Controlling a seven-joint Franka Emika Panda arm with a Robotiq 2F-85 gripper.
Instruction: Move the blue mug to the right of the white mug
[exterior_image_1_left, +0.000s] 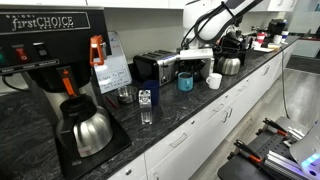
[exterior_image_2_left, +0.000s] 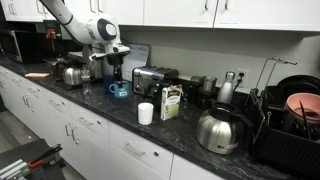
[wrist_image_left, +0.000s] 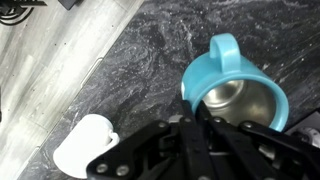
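Office kitchenette, dark marbled bench (wrist_image_left: 150, 40): my tool (exterior_image_2_left: 117, 72) hangs directly over the blue mug (exterior_image_2_left: 120, 90), which it holds upright over the bench, away from its front edge. In the wrist view the mug's handle points to 12 o'clock, and the black fingers (wrist_image_left: 175, 140) converge at its near rim. They are clamped on the rim.

The white mug (exterior_image_2_left: 146, 113) stands apart from the blue one, at about 4 o'clock from it in an exterior view and at 8 o'clock in the wrist view.

Around them, a black-and-steel toaster (exterior_image_2_left: 152, 78) sits at 2 o'clock from the blue mug. A small carton (exterior_image_2_left: 172, 100) is just beside the white mug, its print too small to read. Farther along are a steel kettle (exterior_image_2_left: 220, 130) and a dish rack (exterior_image_2_left: 290, 115).

At the bench's other end stands a black coffee machine (exterior_image_1_left: 50, 50) lettered "firstCHOICE". A steel carafe (exterior_image_1_left: 90, 130) rests on its plate, and a clear drinking glass (exterior_image_1_left: 146, 105) stands nearby.
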